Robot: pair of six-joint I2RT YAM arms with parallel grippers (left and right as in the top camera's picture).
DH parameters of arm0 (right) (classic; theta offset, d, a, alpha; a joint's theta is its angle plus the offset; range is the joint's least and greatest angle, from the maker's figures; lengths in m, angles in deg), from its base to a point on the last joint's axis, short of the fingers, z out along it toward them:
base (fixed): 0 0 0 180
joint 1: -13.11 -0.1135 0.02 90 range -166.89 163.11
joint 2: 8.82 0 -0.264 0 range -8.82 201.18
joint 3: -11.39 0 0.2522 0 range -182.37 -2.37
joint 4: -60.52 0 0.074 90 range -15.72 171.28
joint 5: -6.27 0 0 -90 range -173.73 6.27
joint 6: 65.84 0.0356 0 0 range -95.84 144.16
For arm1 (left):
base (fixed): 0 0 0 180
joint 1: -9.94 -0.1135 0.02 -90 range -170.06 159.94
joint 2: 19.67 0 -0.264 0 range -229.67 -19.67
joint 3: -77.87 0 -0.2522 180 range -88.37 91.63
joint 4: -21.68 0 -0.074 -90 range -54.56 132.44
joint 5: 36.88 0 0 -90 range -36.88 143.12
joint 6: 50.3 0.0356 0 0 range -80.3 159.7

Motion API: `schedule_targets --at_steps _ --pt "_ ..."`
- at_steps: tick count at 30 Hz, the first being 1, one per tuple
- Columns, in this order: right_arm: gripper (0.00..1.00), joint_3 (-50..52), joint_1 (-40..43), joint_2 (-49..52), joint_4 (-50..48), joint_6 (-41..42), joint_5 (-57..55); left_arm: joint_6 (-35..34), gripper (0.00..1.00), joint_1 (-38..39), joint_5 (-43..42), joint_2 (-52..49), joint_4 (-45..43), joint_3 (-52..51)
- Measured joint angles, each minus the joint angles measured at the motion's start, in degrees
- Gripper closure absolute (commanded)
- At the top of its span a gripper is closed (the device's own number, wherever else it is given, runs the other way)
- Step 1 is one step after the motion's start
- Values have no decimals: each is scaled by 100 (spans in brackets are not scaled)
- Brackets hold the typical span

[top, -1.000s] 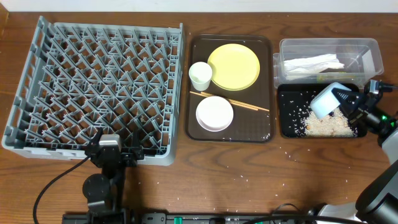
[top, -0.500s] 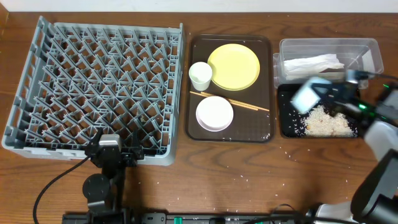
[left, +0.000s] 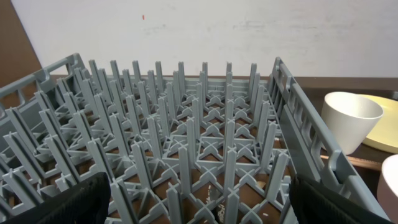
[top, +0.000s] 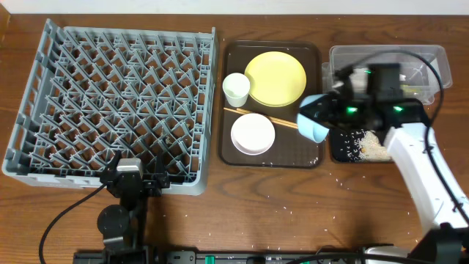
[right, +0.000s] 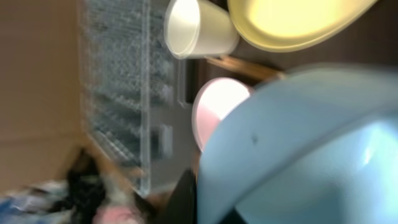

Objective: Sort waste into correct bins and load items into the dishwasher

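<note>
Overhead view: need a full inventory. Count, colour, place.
rack: 1, grey, left of table, nothing in it
brown tray: 1, dark brown, centre
plate: 1, yellow, back of brown tray
cup: 1, white, on brown tray, left of plate
white bowl: 1, front of brown tray
chopsticks: 1 pair, wood, lying across brown tray
blue bowl: 1, light blue, tipped, at brown tray's right edge
tub: 1, clear, back right, contents mostly hidden by arm
black tray: 1, in front of tub
rice: white pile in black tray, stray grains on table
left gripper: open, at rack's near edge
right gripper: shut on blue bowl
</note>
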Motion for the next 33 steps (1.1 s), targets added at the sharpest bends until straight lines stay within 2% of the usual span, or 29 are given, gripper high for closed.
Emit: schedule_targets --at_steps 6,12,17,26,27,30,31,33 --pt "99 -273 -1471 -26 553 -446 -1989 2 7 0 0 0 0 0" --pt "99 -273 -2205 358 844 -487 -3427 2 8 0 0 0 0 0" --pt "99 -273 -2299 857 859 -487 -3893 2 8 0 0 0 0 0" --pt "98 -273 -2302 1652 750 -487 -3978 2 7 0 0 0 0 0" --pt "96 -273 -2302 1692 741 -487 -3974 0 7 0 0 0 0 0" --pt "60 -273 -2302 1709 688 -501 -3965 2 7 0 0 0 0 0" --pt "51 -273 -2302 1709 671 -509 -3954 2 8 0 -2 0 0 0" --pt "42 -273 -2302 1709 669 -503 -3934 0 8 0 0 0 0 0"
